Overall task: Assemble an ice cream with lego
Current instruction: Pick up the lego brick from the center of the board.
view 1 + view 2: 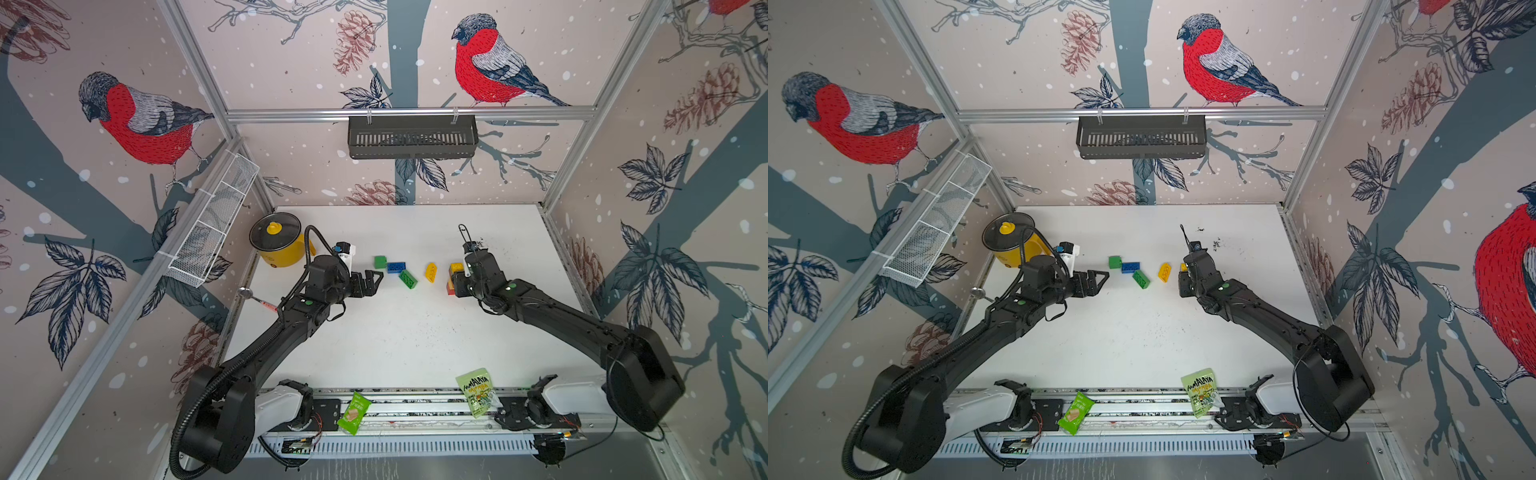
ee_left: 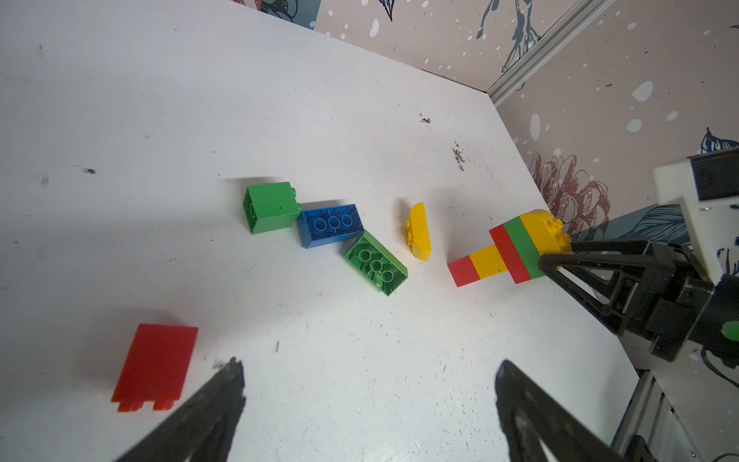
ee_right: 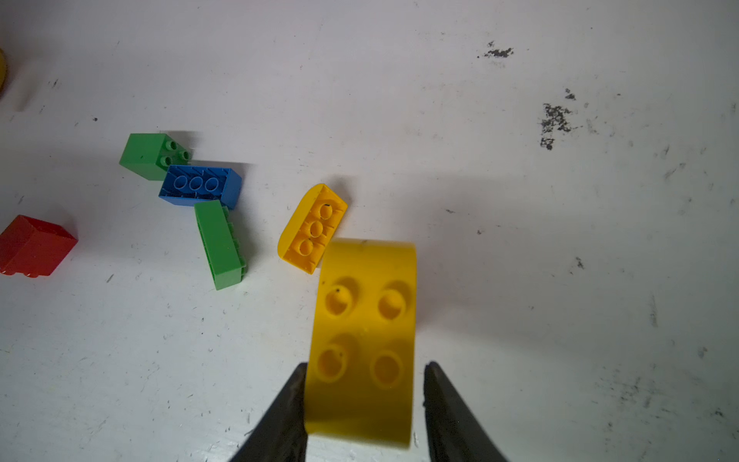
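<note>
In both top views your left gripper [image 1: 372, 281] hangs spread and empty beside loose bricks [image 1: 396, 266]. Left wrist: the lego ice cream [image 2: 516, 256] stands narrow-footed, likely why the right gripper [image 2: 556, 250] brackets its yellow dome [image 2: 540, 226]. Right wrist: whether it pinches, you cannot tell.

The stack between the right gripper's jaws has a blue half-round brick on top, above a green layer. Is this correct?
No: the left wrist view shows the top half-round brick is yellow, not blue. The rest is right.
</note>
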Available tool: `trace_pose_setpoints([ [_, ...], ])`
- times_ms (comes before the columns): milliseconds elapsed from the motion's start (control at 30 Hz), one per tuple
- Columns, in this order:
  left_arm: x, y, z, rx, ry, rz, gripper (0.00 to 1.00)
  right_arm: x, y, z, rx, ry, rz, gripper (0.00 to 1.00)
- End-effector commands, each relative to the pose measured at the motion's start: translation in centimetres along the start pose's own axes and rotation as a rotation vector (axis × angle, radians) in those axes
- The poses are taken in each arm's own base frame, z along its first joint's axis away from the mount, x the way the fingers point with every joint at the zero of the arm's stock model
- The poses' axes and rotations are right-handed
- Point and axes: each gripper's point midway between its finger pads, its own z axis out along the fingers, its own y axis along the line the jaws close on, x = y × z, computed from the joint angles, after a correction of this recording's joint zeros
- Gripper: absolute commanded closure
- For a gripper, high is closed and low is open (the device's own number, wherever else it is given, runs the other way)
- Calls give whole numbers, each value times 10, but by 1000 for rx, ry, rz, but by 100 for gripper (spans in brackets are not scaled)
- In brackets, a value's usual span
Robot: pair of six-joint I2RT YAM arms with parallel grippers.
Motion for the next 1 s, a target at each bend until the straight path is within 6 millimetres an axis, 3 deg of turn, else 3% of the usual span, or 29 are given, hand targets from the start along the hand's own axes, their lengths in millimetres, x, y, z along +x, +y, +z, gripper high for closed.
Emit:
trace_pose_setpoints([
  [0,-7,-3,0,11,-29,27,3,-10,-2,1,24,-35,19,53],
  [233,-6,-3,0,11,-25,26,3,-15,4,5,1,-49,38,53],
  [733,-3,-2,4,11,-17,34,3,-16,2,6,9,-42,53,64],
  [967,-10,-9,3,28,-36,68,3,-23,3,0,-25,-51,75,68],
])
